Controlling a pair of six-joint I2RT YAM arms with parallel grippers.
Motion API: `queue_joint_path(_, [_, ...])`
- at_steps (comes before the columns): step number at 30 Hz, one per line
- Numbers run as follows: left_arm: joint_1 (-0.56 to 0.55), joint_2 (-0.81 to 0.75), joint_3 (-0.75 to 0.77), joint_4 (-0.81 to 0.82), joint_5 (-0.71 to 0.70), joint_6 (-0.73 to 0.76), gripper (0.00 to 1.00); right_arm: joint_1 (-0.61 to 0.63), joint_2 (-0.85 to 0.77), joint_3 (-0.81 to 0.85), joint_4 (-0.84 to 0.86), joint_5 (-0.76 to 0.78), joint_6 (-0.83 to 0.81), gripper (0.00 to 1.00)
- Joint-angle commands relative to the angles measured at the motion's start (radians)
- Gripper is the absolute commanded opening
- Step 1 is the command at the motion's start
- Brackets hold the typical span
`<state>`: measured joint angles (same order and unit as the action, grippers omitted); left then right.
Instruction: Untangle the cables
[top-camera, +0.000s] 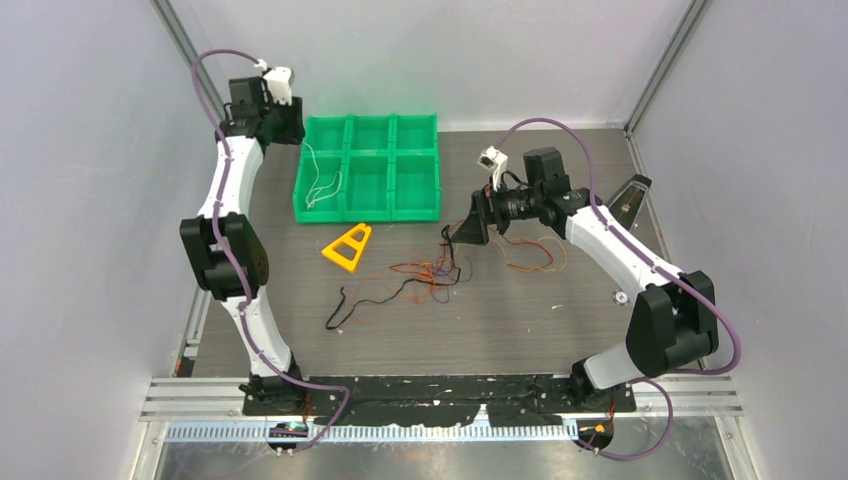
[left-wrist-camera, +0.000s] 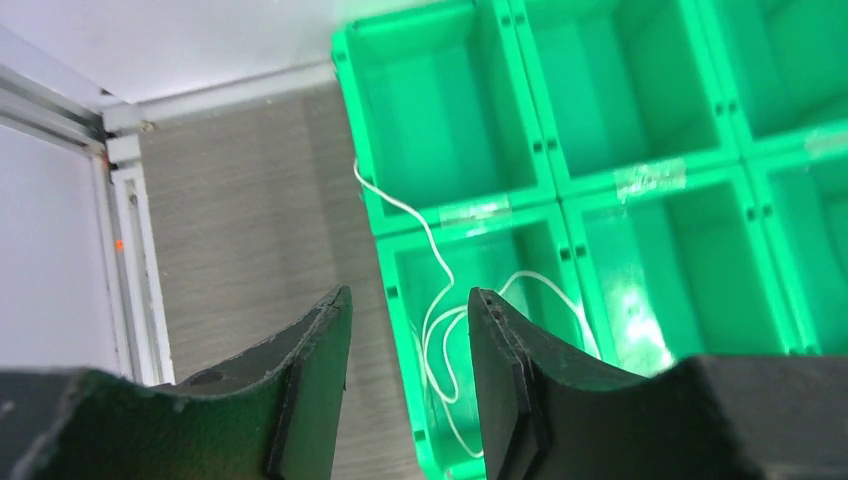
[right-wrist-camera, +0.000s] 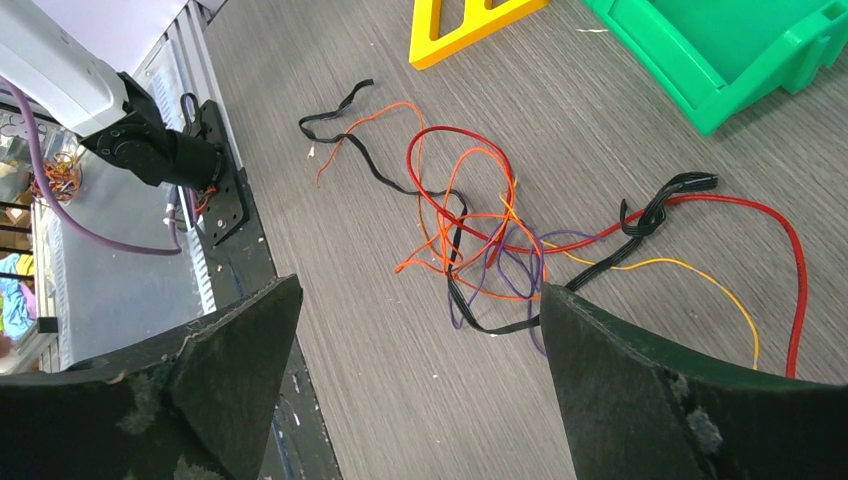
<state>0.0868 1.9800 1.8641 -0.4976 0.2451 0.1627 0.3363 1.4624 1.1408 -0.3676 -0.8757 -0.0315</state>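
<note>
A tangle of thin cables (top-camera: 430, 275) in orange, red, black, purple and yellow lies mid-table. In the right wrist view the knot (right-wrist-camera: 480, 230) sits just beyond my right gripper (right-wrist-camera: 420, 285), which is open and empty. That gripper (top-camera: 470, 228) hovers at the tangle's right end. A separate white cable (left-wrist-camera: 440, 320) lies curled in the near-left compartment of the green bin (left-wrist-camera: 385, 200), one end trailing over the divider. My left gripper (left-wrist-camera: 410, 292) hangs above the bin's left wall, jaws apart with nothing between them.
The green six-compartment bin (top-camera: 345, 212) stands at the back centre. A yellow triangular frame (top-camera: 348, 247) lies in front of it, left of the tangle. More orange wire (top-camera: 530, 255) lies under the right arm. A black triangular stand (top-camera: 630, 195) sits at the right wall.
</note>
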Motion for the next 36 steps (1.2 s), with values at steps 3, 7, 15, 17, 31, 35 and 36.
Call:
queue_joint_path(3, [-0.01, 0.089, 0.092, 0.019, -0.091, -0.209, 0.46, -0.003, 0.001, 0.046, 0.024, -0.015, 0.001, 0.95])
queue_joint_path(7, [-0.023, 0.11, 0.087, 0.03, -0.15, -0.312, 0.45, -0.003, 0.006, 0.044, 0.024, -0.01, -0.002, 0.95])
queue_joint_path(15, [-0.032, 0.164, 0.086, 0.074, -0.198, -0.405, 0.45, -0.003, 0.032, 0.042, 0.024, -0.014, 0.002, 0.95])
queue_joint_path(17, [-0.032, 0.194, 0.118, 0.066, -0.207, -0.422, 0.44, -0.003, 0.037, 0.042, 0.024, -0.014, 0.002, 0.95])
queue_joint_path(31, [-0.033, 0.338, 0.269, 0.083, -0.143, -0.529, 0.26, -0.004, 0.046, 0.055, -0.005, 0.005, -0.013, 0.95])
queue_joint_path(35, [-0.033, 0.306, 0.232, 0.125, -0.13, -0.519, 0.0, -0.004, 0.046, 0.055, -0.011, 0.007, -0.014, 0.95])
queue_joint_path(36, [-0.033, 0.283, 0.202, 0.145, -0.121, -0.519, 0.0, -0.004, 0.047, 0.056, -0.011, 0.006, -0.014, 0.95])
